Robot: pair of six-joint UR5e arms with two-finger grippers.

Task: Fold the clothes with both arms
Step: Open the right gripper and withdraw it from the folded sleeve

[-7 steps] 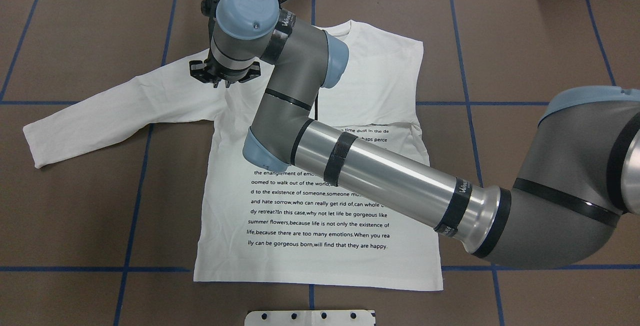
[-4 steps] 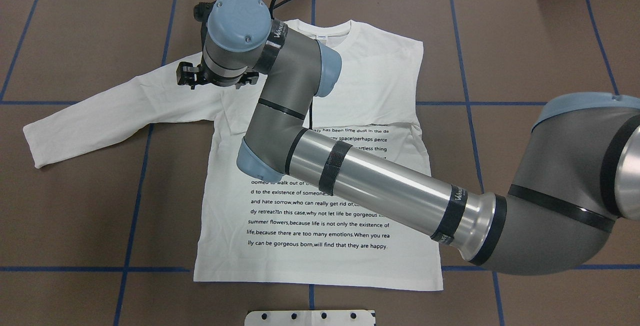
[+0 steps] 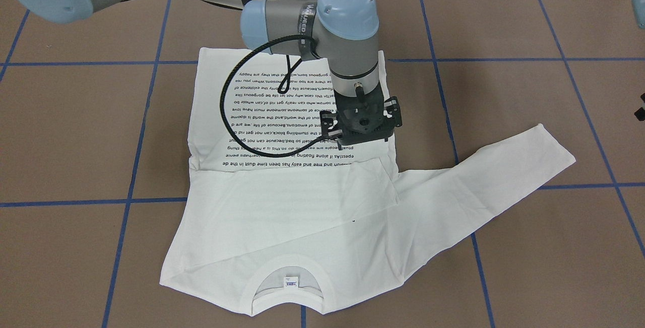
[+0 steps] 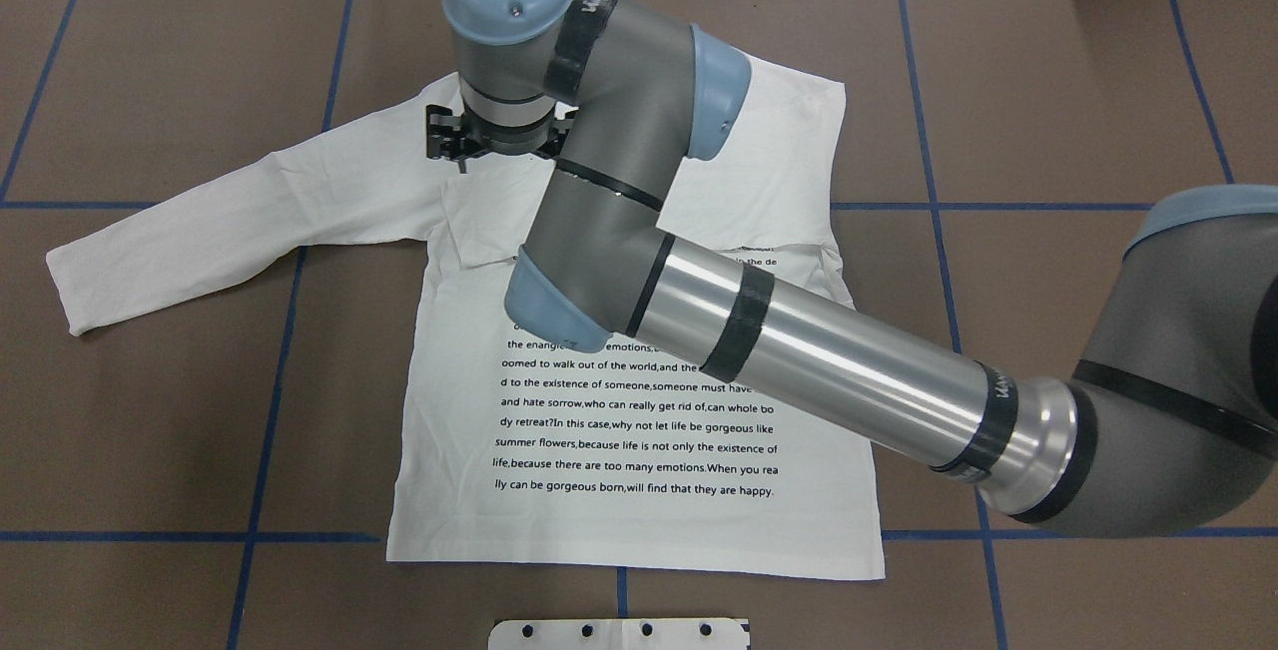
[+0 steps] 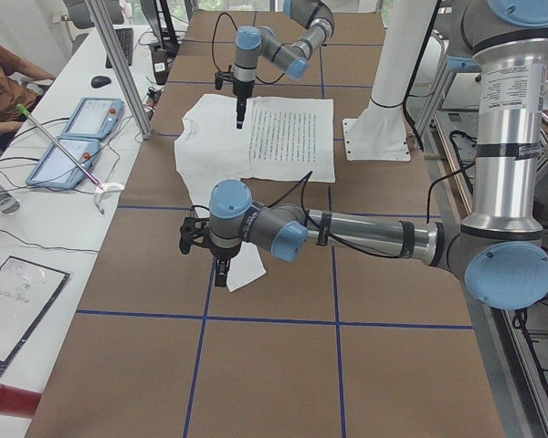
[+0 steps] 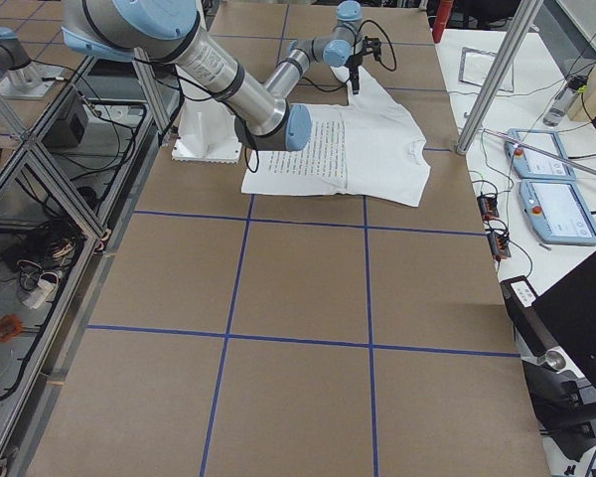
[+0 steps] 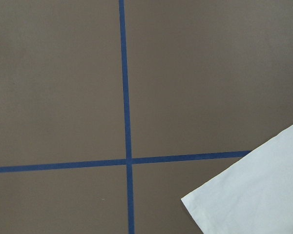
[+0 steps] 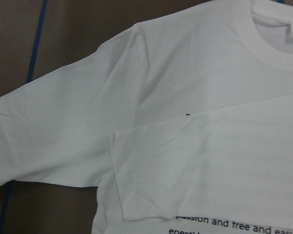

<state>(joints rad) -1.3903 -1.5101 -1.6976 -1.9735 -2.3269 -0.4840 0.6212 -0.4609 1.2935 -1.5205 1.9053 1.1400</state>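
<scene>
The right hand (image 4: 489,146) is hovering over the shirt's (image 4: 639,520) shoulder; the sleeve (image 4: 200,241) is stretching leftward, its cuff (image 7: 244,204) near the left hand (image 5: 219,272). The hands are apart.

White T-shirt (image 4: 639,515) with black text lines; brown table (image 4: 1048,81) gridded blue

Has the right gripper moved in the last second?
Yes. The right gripper shifted rightward in the overhead view, away from the blue tape line, over the T-shirt.
</scene>
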